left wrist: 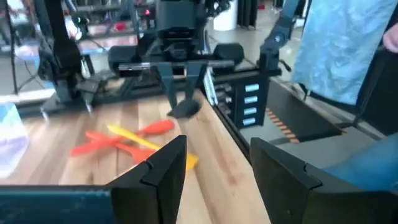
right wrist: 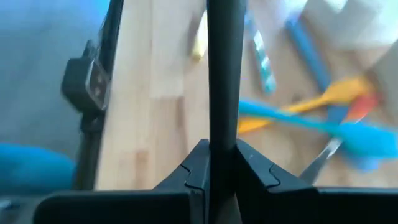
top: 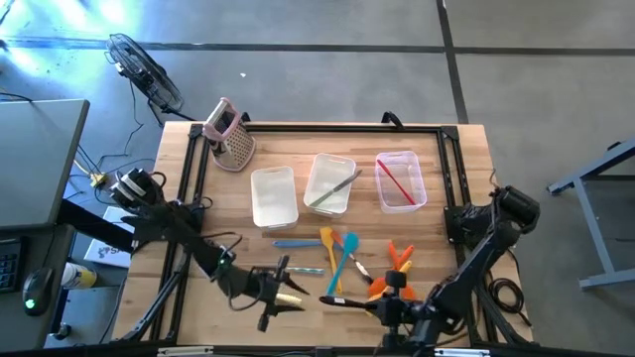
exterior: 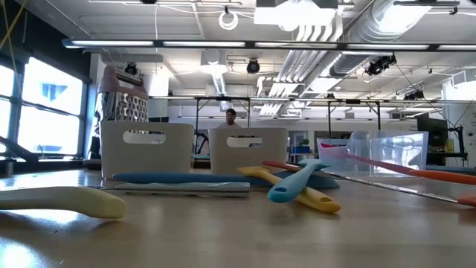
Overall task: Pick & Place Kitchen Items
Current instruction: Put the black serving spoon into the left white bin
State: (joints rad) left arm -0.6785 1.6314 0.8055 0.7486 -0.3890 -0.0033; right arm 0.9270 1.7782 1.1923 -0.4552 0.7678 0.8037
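Two white bins, one clear bin, one box grater (top: pixel 230 136). Two arms. Two orange spatulas (top: pixel 399 255), one yellow (top: pixel 327 243), one blue (top: pixel 348 248).

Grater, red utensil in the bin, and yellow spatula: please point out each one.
Grater (top: pixel 234 146), high view, on its metal body.
Red utensil (top: pixel 396 184), high view, mid-handle, inside the bin.
Yellow spatula (exterior: pixel 316 196), low view, on its handle.

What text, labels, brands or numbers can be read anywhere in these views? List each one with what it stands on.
None can be read.
The black unit with pale strips at the table edge, seen from the left wrist: its markings are too blurred to read.
The box grater, the three bins and the utensils show no readable print.
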